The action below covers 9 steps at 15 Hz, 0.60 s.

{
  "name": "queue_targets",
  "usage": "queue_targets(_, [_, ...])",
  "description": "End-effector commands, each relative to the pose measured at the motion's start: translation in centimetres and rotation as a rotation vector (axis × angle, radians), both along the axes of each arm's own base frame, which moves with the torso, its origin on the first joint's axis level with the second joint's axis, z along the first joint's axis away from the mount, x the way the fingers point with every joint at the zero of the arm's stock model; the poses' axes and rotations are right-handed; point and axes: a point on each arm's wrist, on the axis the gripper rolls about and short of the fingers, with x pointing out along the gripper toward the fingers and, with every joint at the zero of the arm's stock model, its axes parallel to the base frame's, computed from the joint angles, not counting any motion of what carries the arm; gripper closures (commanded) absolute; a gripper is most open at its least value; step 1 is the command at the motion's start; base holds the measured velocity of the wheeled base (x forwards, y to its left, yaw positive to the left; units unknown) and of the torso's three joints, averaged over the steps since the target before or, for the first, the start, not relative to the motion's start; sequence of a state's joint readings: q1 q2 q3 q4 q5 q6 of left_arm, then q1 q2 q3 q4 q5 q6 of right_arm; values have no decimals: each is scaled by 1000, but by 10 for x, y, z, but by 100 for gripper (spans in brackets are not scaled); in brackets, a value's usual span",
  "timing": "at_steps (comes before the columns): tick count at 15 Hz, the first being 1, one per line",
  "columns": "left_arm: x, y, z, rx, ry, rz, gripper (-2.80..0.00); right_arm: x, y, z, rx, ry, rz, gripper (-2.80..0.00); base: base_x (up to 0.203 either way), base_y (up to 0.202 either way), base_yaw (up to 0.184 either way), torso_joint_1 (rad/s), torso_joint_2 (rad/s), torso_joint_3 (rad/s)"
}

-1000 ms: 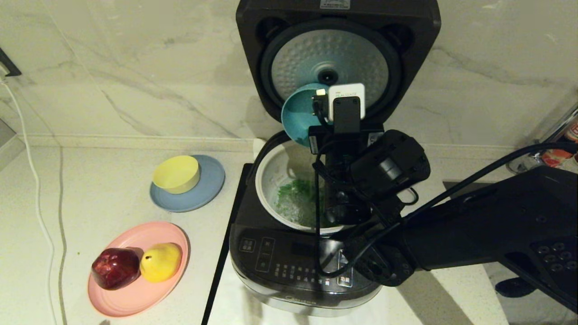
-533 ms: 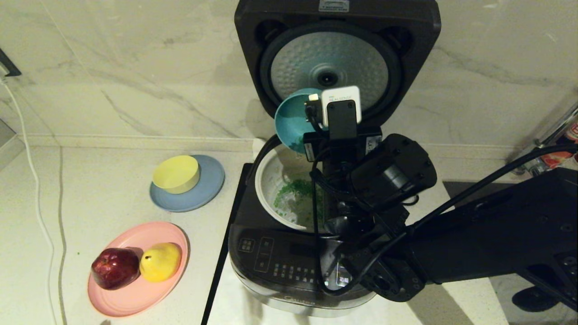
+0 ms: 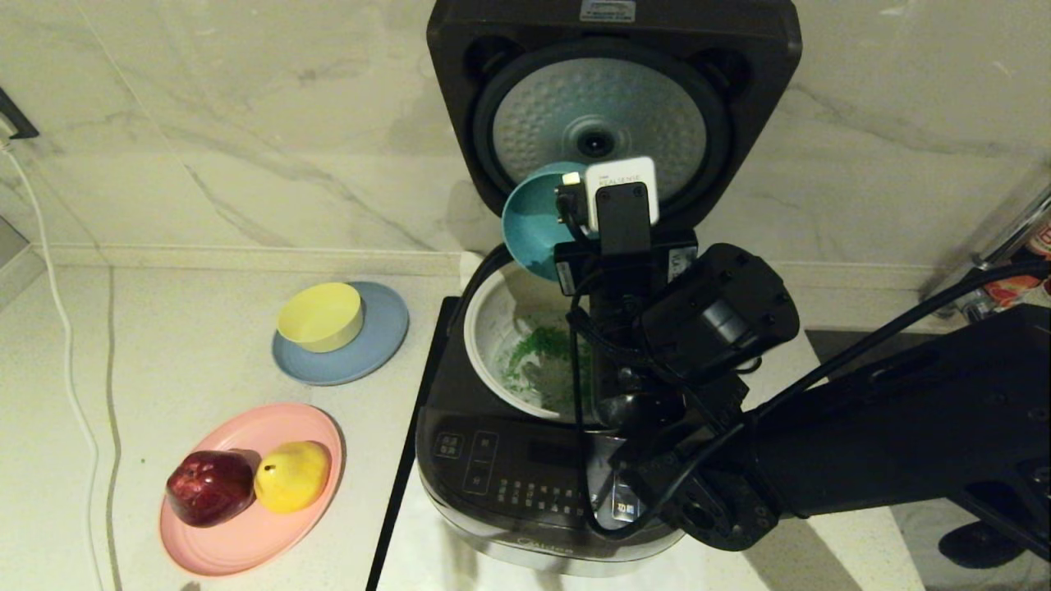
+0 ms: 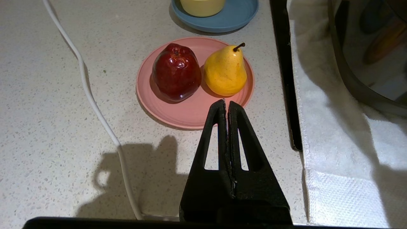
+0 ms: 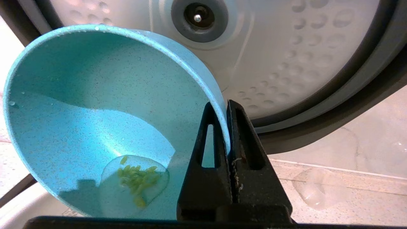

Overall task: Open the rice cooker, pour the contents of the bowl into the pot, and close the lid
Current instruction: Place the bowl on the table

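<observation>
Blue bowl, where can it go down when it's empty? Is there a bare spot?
Bare counter lies left of the yellow bowl and pink plate, out to the white cord. It is crowded over the cooker: the right gripper holds the blue bowl tipped above the pot. The left gripper hangs by the pink plate.

The rice cooker [image 3: 534, 484] stands on the counter [image 3: 189, 361] with its lid [image 3: 612, 98] raised behind the pot [image 3: 525, 345]. The bowl [image 3: 530, 222] hangs tilted above the pot's far rim. Left of the cooker, a bowl on a plate [image 3: 374, 345] sits behind another plate [image 3: 246, 525] bearing an apple [image 3: 209, 486] and a pear [image 3: 293, 476].
</observation>
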<state>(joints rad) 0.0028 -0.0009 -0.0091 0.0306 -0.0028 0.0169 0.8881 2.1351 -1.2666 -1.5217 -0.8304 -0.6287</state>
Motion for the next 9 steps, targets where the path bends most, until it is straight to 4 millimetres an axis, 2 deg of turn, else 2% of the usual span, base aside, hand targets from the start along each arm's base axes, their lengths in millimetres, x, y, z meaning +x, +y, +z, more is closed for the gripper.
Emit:
queue_targets(1, [0,0,0,0,-1,0,0,-2,-2,5,15,-9,-8,0,0,0,0,0,0,0])
queue_targets(4, [0,0,0,0,-1,0,0,-4,-4,12,28,-22,-8,0,0,0,0,0,0,0])
queue_targets(7, [0,0,0,0,-1,0,0,0,1,-2,-4,2,-6,0,0,0,0,0,0,0])
queue_targets(9, [0,0,0,0,-1,0,0,-4,-4,16,37,-31,-6,0,0,0,0,0,0,0])
